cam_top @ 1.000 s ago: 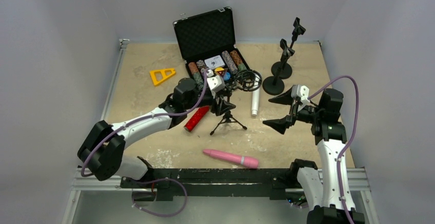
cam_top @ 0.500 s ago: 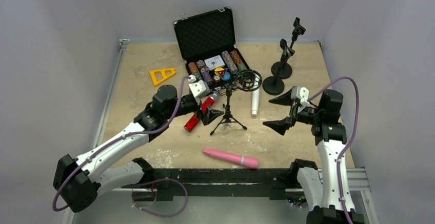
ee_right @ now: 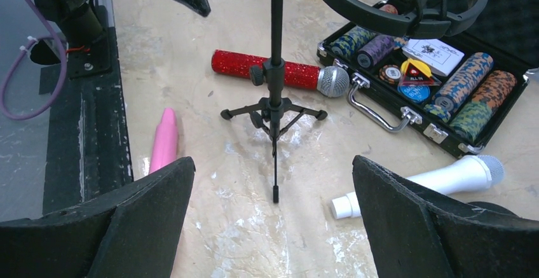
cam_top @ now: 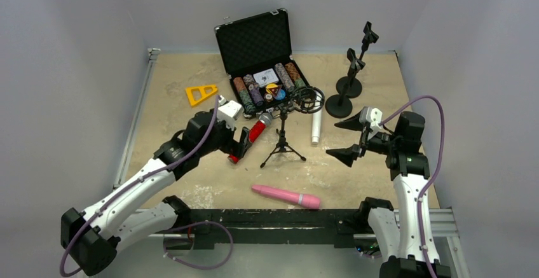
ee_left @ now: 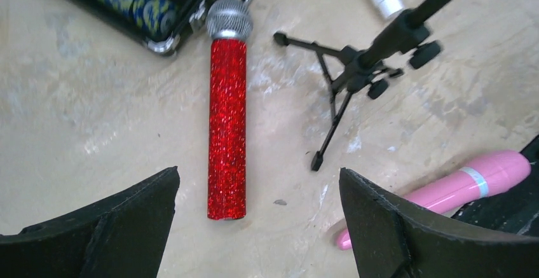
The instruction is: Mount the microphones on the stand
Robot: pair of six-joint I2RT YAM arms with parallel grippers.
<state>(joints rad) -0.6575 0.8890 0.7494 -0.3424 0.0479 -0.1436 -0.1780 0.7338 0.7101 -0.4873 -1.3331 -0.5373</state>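
The glittery red microphone (cam_top: 253, 135) (ee_left: 227, 125) (ee_right: 267, 68) lies flat, its silver head toward the case. My left gripper (cam_top: 240, 143) (ee_left: 259, 176) hovers open over its tail end, holding nothing. Just right of it stands a small tripod stand (cam_top: 283, 143) (ee_left: 356, 68) (ee_right: 274, 100) with a ring mount (cam_top: 308, 100). The white microphone (cam_top: 316, 127) (ee_right: 438, 179) lies beyond the tripod, and the pink microphone (cam_top: 286, 196) (ee_left: 470, 182) (ee_right: 165, 139) lies near the front rail. My right gripper (cam_top: 332, 139) (ee_right: 273, 163) is open and empty, right of the tripod and facing it.
An open black case (cam_top: 254, 42) with poker chips and cards sits at the back centre. Two round-base clip stands (cam_top: 339, 103) (cam_top: 349, 86) stand at the back right. A yellow triangle (cam_top: 201, 93) lies at the back left. A black rail (cam_top: 279, 217) runs along the near edge.
My left gripper has drawn back left and nearer from the tripod, its jaws spreading wide. The red microphone's silver head is now uncovered. The right arm has not moved.
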